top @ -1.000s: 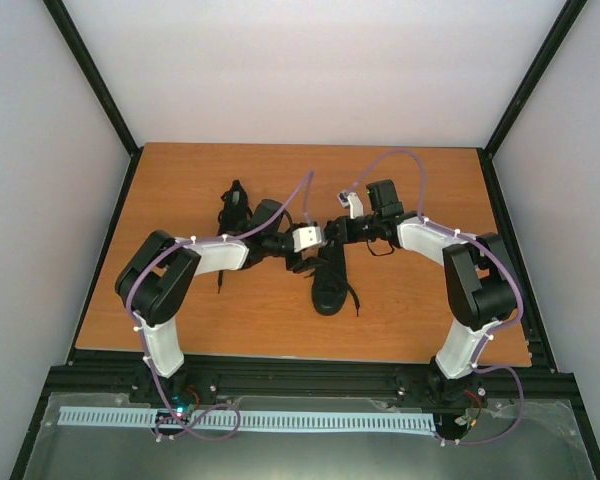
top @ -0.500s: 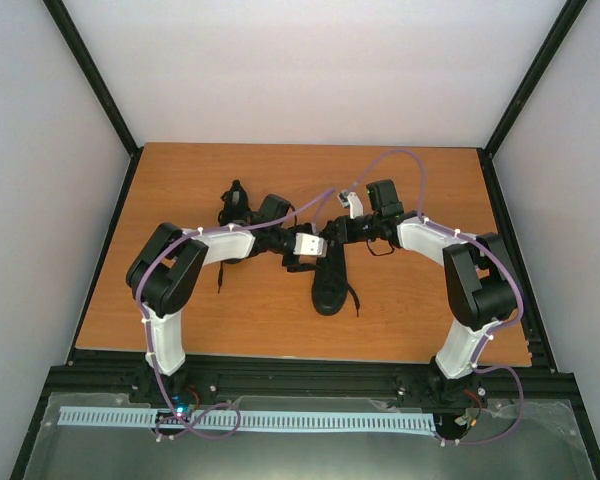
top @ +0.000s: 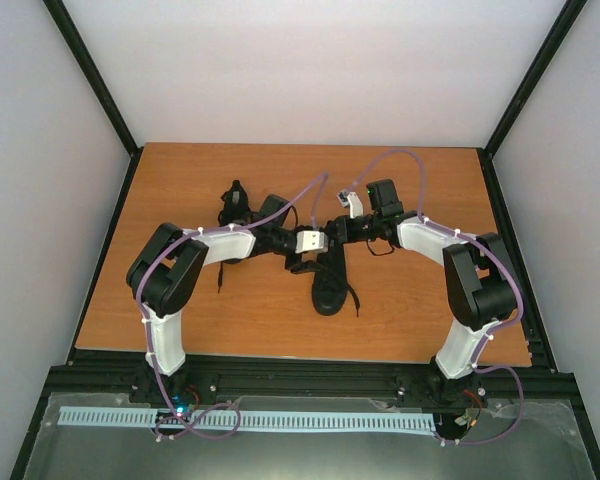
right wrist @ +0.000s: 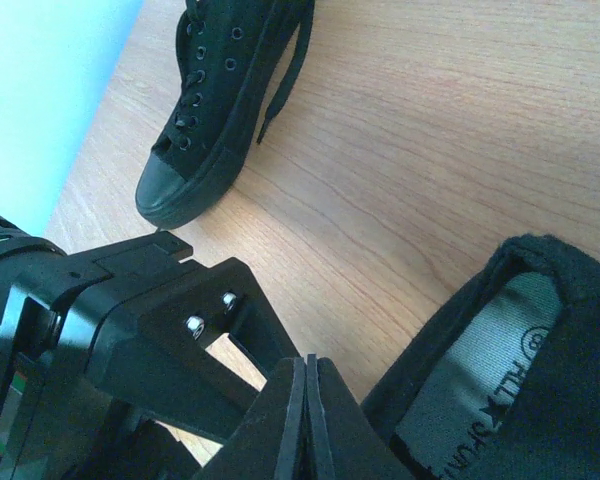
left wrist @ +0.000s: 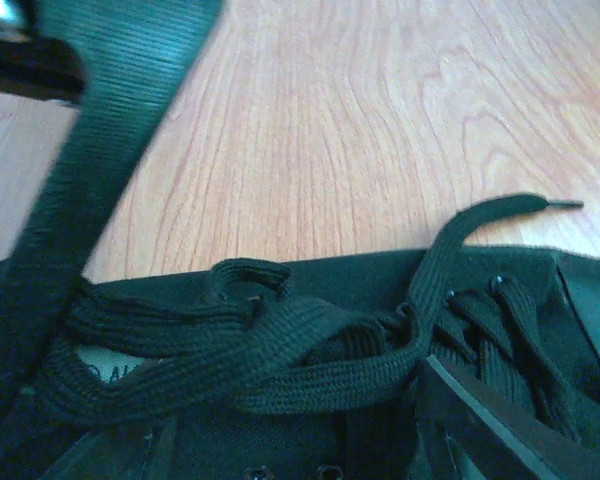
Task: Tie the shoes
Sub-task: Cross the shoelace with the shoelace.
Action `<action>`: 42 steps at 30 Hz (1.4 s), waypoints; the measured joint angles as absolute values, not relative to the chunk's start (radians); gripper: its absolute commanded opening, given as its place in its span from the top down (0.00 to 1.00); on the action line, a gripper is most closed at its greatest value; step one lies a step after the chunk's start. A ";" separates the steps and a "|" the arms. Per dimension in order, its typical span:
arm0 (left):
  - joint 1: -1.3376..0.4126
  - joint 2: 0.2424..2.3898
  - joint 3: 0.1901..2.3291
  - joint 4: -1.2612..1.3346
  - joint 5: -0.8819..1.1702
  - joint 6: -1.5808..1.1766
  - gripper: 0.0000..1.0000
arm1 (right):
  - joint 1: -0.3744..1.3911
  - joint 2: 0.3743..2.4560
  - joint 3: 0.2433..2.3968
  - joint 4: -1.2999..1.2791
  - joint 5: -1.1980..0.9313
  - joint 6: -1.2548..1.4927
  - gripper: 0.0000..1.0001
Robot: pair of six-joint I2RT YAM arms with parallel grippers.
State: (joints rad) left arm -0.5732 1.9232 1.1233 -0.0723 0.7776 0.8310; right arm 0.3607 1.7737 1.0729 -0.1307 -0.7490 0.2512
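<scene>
Near shoe; far shoe; both untied

Left pincer spread apart and pointing down, right pincer pressed fully closed, both reaching inward, close together.

Wooden table, white walls (black corner posts)
</scene>
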 measured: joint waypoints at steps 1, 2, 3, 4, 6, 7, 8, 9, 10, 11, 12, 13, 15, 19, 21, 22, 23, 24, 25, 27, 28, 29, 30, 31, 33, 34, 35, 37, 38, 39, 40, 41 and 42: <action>-0.576 1.923 1.123 -0.064 0.778 0.810 0.37 | 0.361 1.774 1.073 -0.130 -0.749 0.251 0.97; -0.578 1.923 1.123 -0.056 0.778 0.789 0.40 | 0.361 1.774 1.073 -0.130 -0.749 0.251 0.97; -0.579 1.923 1.123 -0.041 0.775 0.768 0.42 | 0.361 1.774 1.073 -0.130 -0.749 0.251 0.97; -0.580 1.923 1.123 -0.030 0.772 0.747 0.43 | 0.361 1.774 1.073 -0.131 -0.749 0.251 0.97; -0.581 1.923 1.123 0.001 0.760 0.709 0.45 | 0.361 1.774 1.073 -0.130 -0.749 0.251 0.97; -0.581 1.923 1.123 0.011 0.755 0.694 0.46 | 0.361 1.774 1.073 -0.130 -0.748 0.251 0.97; -0.582 1.923 1.123 0.019 0.751 0.684 0.47 | 0.361 1.774 1.073 -0.127 -0.746 0.251 0.97; -0.582 1.924 1.122 0.025 0.747 0.678 0.48 | 0.361 1.774 1.073 -0.124 -0.745 0.251 0.97; -0.583 1.924 1.121 0.031 0.744 0.674 0.49 | 0.361 1.774 1.073 -0.122 -0.744 0.251 0.97; -0.583 1.924 1.121 0.034 0.743 0.669 0.51 | 0.361 1.774 1.073 -0.122 -0.744 0.251 0.97; -0.584 1.924 1.120 0.038 0.741 0.663 0.52 | 0.361 1.774 1.073 -0.122 -0.744 0.251 0.97; -0.585 1.924 1.119 0.043 0.739 0.657 0.55 | 0.361 1.774 1.073 -0.122 -0.744 0.251 0.97; -0.586 1.924 1.118 0.054 0.736 0.644 0.58 | 0.361 1.774 1.073 -0.120 -0.744 0.251 0.97; -0.591 1.924 1.115 0.076 0.727 0.632 0.69 | 0.361 1.774 1.073 -0.120 -0.746 0.251 0.97; -0.594 1.924 1.114 0.085 0.721 0.627 0.74 | 0.361 1.774 1.073 -0.120 -0.749 0.251 0.97; -0.595 1.924 1.114 0.088 0.719 0.624 0.76 | 0.361 1.774 1.073 -0.120 -0.749 0.251 0.96; -0.595 1.924 1.113 0.091 0.715 0.623 0.77 | 0.361 1.774 1.073 -0.121 -0.750 0.251 0.94; -0.596 1.924 1.113 0.093 0.712 0.624 0.77 | 0.361 1.774 1.073 -0.122 -0.750 0.251 0.91; -0.596 1.924 1.113 0.094 0.709 0.624 0.78 | 0.361 1.774 1.073 -0.123 -0.751 0.251 0.88; -0.596 1.924 1.113 0.095 0.702 0.624 0.78 | 0.361 1.774 1.073 -0.125 -0.751 0.248 0.81; -0.596 1.924 1.112 0.094 0.701 0.625 0.77 | 0.361 1.773 1.073 -0.128 -0.749 0.245 0.78; -0.596 1.924 1.110 0.094 0.698 0.628 0.77 | 0.361 1.772 1.073 -0.133 -0.746 0.243 0.75; -0.596 1.924 1.107 0.092 0.696 0.632 0.77 | 0.361 1.771 1.073 -0.139 -0.743 0.242 0.72; -0.596 1.924 1.104 0.089 0.693 0.635 0.77 | 0.361 1.766 1.073 -0.145 -0.738 0.235 0.69; -0.596 1.924 1.099 0.089 0.688 0.639 0.77 | 0.360 1.755 1.073 -0.155 -0.734 0.228 0.62; -0.596 1.924 1.097 0.089 0.685 0.640 0.77 | 0.358 1.745 1.073 -0.162 -0.734 0.222 0.59; -0.596 1.924 1.095 0.089 0.684 0.640 0.77 | 0.356 1.736 1.073 -0.169 -0.733 0.220 0.57; -0.596 1.923 1.094 0.090 0.683 0.640 0.77 | 0.351 1.719 1.073 -0.183 -0.732 0.212 0.52; -0.596 1.923 1.093 0.090 0.683 0.640 0.77 | 0.346 1.704 1.073 -0.192 -0.733 0.203 0.51; -0.596 1.923 1.093 0.090 0.683 0.640 0.77 | 0.340 1.694 1.072 -0.196 -0.733 0.203 0.50; -0.596 1.923 1.092 0.090 0.683 0.640 0.77 | 0.329 1.678 1.066 -0.195 -0.736 0.196 0.51; -0.596 1.923 1.092 0.090 0.683 0.640 0.76 | 0.318 1.662 1.058 -0.195 -0.738 0.192 0.53; -0.596 1.923 1.091 0.091 0.683 0.640 0.76 | 0.308 1.649 1.051 -0.195 -0.740 0.190 0.58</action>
State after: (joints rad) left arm -0.5957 1.9232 1.0908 0.0906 0.6830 0.6399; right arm 0.3077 1.6493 1.0508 -0.1951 -0.7399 0.1902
